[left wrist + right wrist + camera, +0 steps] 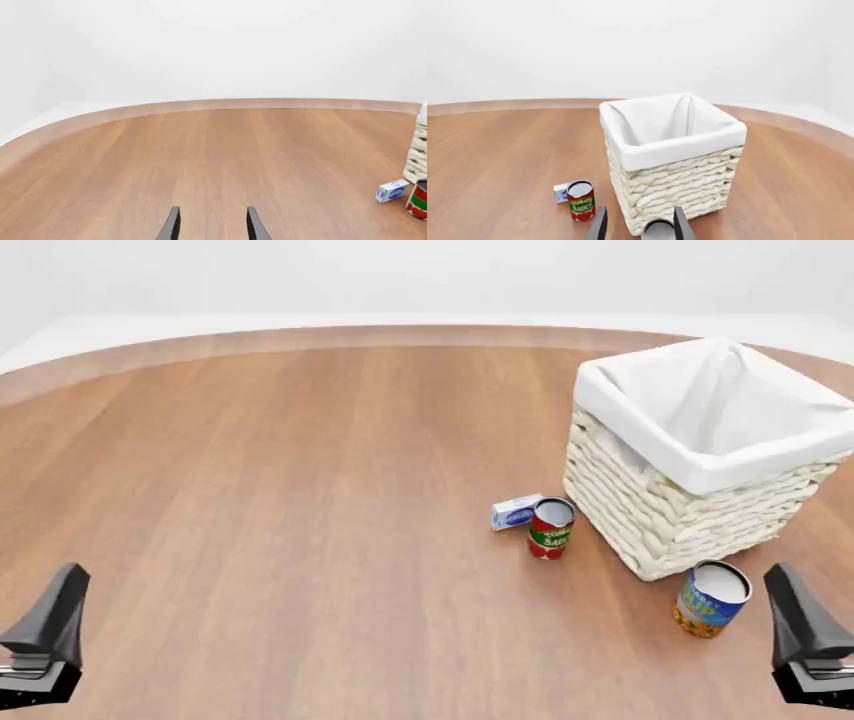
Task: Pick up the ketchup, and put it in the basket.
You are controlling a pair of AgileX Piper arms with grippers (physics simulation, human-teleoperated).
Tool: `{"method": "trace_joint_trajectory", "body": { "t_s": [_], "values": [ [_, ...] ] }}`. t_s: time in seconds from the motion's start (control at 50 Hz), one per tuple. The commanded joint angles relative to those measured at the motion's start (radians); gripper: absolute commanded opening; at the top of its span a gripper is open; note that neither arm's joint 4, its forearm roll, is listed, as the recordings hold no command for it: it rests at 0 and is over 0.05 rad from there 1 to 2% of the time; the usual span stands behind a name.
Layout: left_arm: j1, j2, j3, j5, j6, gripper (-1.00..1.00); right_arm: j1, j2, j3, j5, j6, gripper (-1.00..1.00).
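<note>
Both arms low at the near table edge, claws parted and holding nothing.

The left gripper [213, 225] and right gripper [640, 224] each show two dark fingers spread apart, the left over bare wood, the right by the basket's base; in the front view only their bodies peek in at the bottom corners. The basket [694, 510] stands upright right of centre, with the tomato sauce can [550, 528] and a small blue-white box [514, 511] just left of it and a blue can [713, 598] near its front corner. No ketchup bottle is visible in any view.

You faced a warm brown wood-grain surface [267, 490] with a curved far edge, backed by a plain white wall [400, 275] under even, soft light.
</note>
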Motion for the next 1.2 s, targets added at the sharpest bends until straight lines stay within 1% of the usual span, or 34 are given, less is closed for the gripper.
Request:
{"method": "trace_joint_trajectory", "body": {
  "t_s": [0.02,0.34,0.52,0.6,0.64,0.66,0.68,0.74,0.86,0.94,1.08,1.12,1.18,1.2],
  "values": [
    [0.000,0.006,-0.005,0.000,0.000,1.00,0.019,0.001,-0.005,-0.007,-0.016,1.00],
    [0.000,0.006,-0.006,0.001,0.000,1.00,0.030,0.000,-0.004,-0.009,-0.038,1.00],
    [0.000,0.006,-0.006,0.001,0.000,1.00,0.060,0.000,-0.010,-0.014,-0.058,1.00],
    [0.000,0.007,-0.006,0.001,0.000,1.00,0.098,0.000,-0.017,-0.011,-0.066,1.00],
    [0.000,0.006,-0.006,0.001,0.000,1.00,0.105,0.000,-0.019,-0.011,-0.070,1.00],
    [0.000,0.007,-0.006,0.001,0.000,1.00,0.114,0.000,-0.023,-0.011,-0.080,1.00],
    [0.000,0.007,-0.006,0.001,0.000,1.00,0.135,0.000,-0.030,-0.007,-0.082,1.00],
    [0.000,0.007,-0.006,0.001,0.000,1.00,0.160,0.000,-0.036,-0.002,-0.092,1.00],
    [0.000,0.007,-0.006,0.001,0.000,1.00,0.198,0.000,-0.045,0.011,-0.103,1.00],
    [0.000,0.007,-0.006,0.001,0.000,1.00,0.220,0.001,-0.054,0.026,-0.092,1.00],
    [0.000,0.007,-0.006,0.001,0.000,1.00,0.263,0.003,-0.067,0.039,-0.096,1.00],
    [0.000,0.007,-0.006,0.001,0.000,1.00,0.284,0.034,-0.069,0.020,-0.088,1.00],
    [0.000,0.007,-0.006,0.001,0.000,1.00,0.284,0.035,-0.068,0.018,-0.088,1.00],
    [0.000,0.007,-0.006,0.001,0.000,1.00,0.314,0.069,-0.081,0.001,-0.086,1.00]
  ]
}}
